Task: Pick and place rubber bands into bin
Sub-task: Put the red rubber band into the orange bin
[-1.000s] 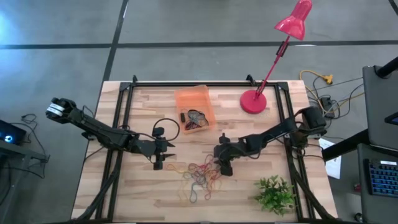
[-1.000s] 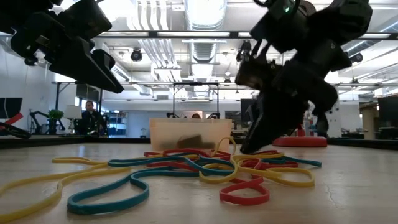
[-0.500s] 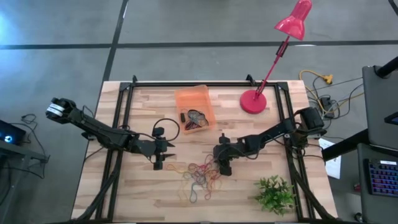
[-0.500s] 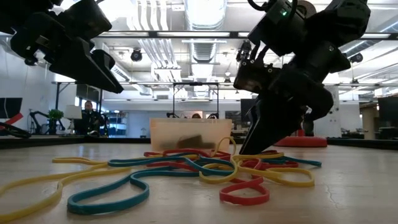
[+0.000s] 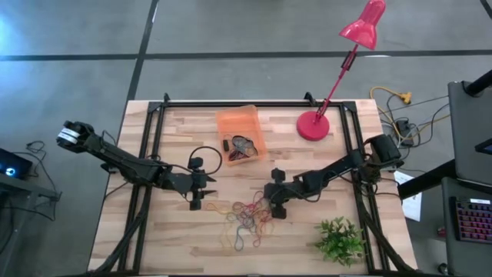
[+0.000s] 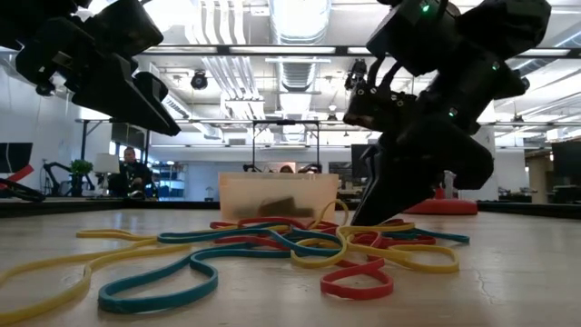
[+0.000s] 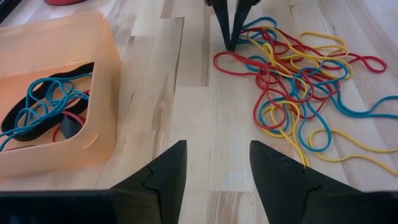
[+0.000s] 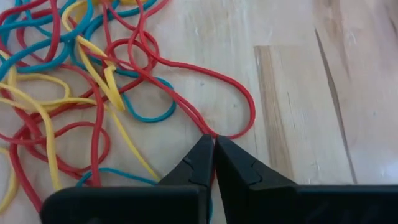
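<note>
Because the right gripper has its fingers pinched together on a red loop at the edge of the tangled rubber bands on the desk, lifting may drag neighbours or slip free before the bin, well beyond them. Left gripper hovers with fingers wide.

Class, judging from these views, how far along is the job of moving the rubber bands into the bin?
Done: a few bands already lie in the orange bin.

In hand: the right claw is down at the edge of the rubber bands with its fingers shut on a red band, not yet lifted.

Left: most of the tangle remains on the table. The left claw is open beside the pile.
</note>
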You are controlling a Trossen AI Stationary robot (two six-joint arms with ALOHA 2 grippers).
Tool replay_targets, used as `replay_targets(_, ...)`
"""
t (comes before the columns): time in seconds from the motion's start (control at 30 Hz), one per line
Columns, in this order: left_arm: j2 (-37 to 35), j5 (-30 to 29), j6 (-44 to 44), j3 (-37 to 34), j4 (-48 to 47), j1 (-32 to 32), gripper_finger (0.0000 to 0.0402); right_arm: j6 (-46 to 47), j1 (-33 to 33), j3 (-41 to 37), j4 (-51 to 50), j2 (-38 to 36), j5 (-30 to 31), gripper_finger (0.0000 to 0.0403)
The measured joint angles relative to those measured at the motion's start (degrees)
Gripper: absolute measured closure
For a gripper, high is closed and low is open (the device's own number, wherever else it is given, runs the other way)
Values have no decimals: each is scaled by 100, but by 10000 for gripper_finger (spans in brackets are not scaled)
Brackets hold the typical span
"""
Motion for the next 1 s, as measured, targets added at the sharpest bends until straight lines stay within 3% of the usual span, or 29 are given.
replay_targets(0.43,0,0,1,-2,30,0,242,-528,11,735,-1552,-691,672,395)
replay_targets(1.0,0,0,1,-2,42,0,242,-1991,7,2817,-3445,-736,1722,395)
